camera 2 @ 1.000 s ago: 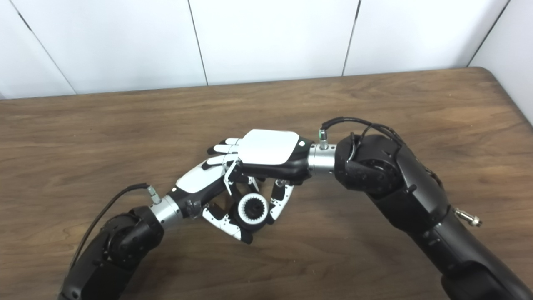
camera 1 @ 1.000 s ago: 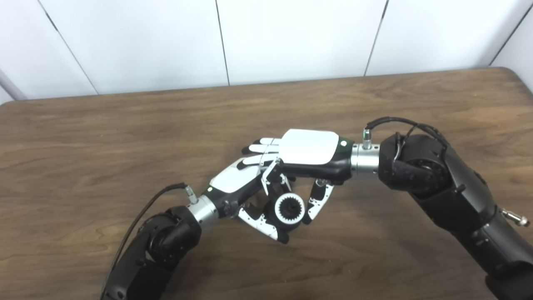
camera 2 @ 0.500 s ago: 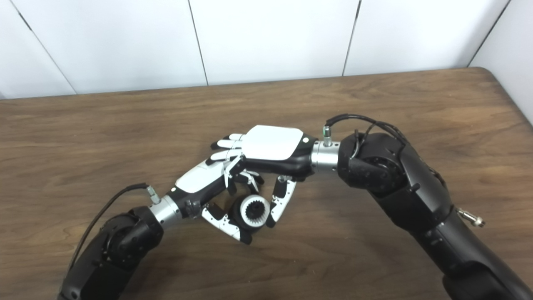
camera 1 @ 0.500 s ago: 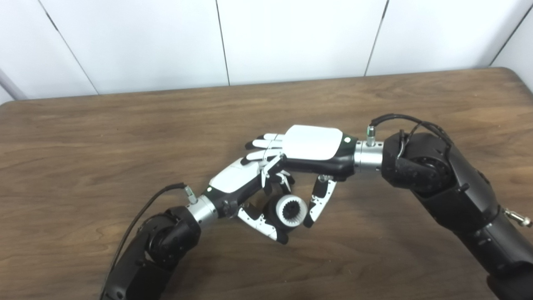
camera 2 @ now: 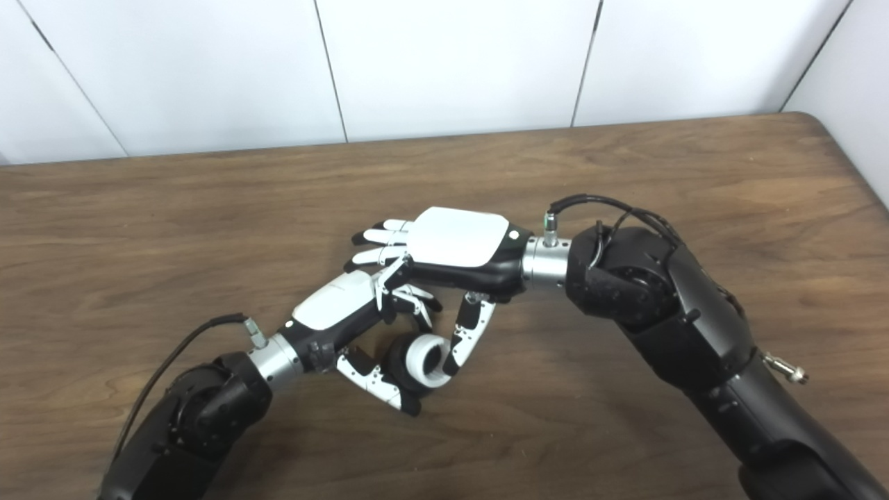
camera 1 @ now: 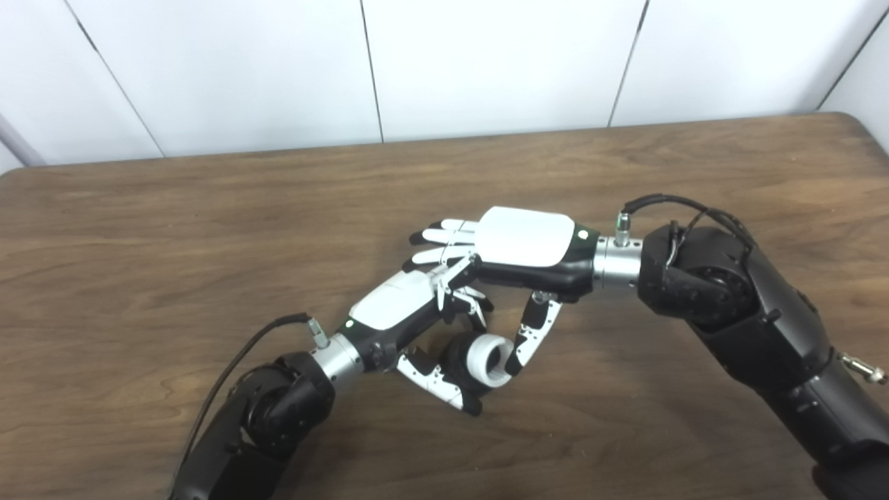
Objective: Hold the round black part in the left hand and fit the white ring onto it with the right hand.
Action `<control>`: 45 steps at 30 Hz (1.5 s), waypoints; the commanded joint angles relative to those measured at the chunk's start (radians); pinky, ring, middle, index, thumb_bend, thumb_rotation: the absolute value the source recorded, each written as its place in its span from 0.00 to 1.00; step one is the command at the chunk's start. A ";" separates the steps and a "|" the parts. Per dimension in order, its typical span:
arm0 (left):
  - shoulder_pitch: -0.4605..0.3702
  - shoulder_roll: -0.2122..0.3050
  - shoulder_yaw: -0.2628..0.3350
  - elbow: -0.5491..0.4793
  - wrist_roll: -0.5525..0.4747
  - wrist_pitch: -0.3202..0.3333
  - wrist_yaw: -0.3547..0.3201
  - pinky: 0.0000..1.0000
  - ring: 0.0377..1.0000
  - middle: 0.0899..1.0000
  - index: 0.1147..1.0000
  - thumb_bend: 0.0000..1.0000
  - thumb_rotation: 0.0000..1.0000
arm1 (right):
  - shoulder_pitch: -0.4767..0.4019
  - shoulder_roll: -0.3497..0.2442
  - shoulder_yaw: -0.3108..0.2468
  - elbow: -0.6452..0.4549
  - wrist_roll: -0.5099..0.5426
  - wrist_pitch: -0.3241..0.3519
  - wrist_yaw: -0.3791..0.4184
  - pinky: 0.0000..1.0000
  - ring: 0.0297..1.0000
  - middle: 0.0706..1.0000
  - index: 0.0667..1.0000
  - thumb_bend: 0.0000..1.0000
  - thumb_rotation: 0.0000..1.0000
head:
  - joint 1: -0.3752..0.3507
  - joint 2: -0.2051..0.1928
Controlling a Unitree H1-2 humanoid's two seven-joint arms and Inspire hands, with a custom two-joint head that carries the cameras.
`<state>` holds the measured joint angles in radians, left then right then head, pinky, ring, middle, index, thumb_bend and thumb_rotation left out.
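Note:
My left hand [camera 1: 397, 310] is shut on the round black part [camera 1: 456, 354], held low over the table with fingers curled over it and thumb beneath. The white ring [camera 1: 485, 360] sits on the part's end, facing right; its toothed bore is turned partly out of sight. My right hand [camera 1: 522, 241] hovers palm-down just above the left, its fingers stretched flat to the left. Its thumb [camera 1: 530, 335] hangs down and touches the ring's right edge. In the right eye view the ring [camera 2: 425, 361] shows the same way.
The brown wooden table [camera 1: 208, 229] runs to a white panelled wall behind. Its right edge and rounded corner [camera 2: 826, 132] show at the far right. A black cable [camera 1: 239, 354] loops from my left wrist, another from the right wrist [camera 1: 667, 205].
My left hand has turned a little, so the ring's toothed face now points right instead of at the camera. The right hand has hardly moved.

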<state>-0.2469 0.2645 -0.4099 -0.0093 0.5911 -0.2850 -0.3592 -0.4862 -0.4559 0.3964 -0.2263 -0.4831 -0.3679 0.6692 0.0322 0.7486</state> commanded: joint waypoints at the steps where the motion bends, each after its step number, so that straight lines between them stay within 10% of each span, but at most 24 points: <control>1: -0.014 -0.009 0.002 -0.044 -0.003 -0.004 0.018 1.00 1.00 0.79 0.41 0.52 0.06 | -0.021 0.009 -0.027 -0.003 0.009 -0.037 -0.059 1.00 1.00 0.93 0.56 0.88 0.25 | 0.006 0.003; 45: -0.015 -0.061 -0.029 0.023 0.021 -0.076 0.088 1.00 1.00 0.85 0.41 0.52 0.06 | -0.004 0.004 -0.029 -0.018 0.070 -0.026 -0.054 1.00 1.00 0.90 0.54 0.92 0.17 | -0.004 0.021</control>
<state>-0.2271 0.2120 -0.4418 0.0298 0.6061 -0.3318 -0.3071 -0.4678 -0.4374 0.3770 -0.2129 -0.4445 -0.3906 0.6242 0.0276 0.7685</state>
